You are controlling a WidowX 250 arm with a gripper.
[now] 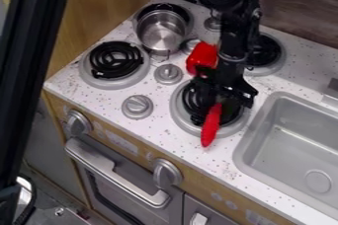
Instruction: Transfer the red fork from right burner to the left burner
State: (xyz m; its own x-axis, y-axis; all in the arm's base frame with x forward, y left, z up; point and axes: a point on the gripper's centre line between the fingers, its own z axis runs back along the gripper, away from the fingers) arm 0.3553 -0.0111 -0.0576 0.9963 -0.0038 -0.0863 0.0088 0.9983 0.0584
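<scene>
My gripper (223,95) hangs low over the right front burner (182,120), right at the upper end of the red fork. The red fork (210,126) slants across this burner, with its lower end reaching over the burner's front rim; its upper end is hidden at the gripper. To the left, the left front burner (86,73) has a black coil with nothing on it.
A red pepper-like toy (201,56) lies just behind the gripper, left of the arm. A metal pot (161,31) stands on the back left burner. Knobs (137,106) rise between the front burners, and the grey sink (290,140) is at the right.
</scene>
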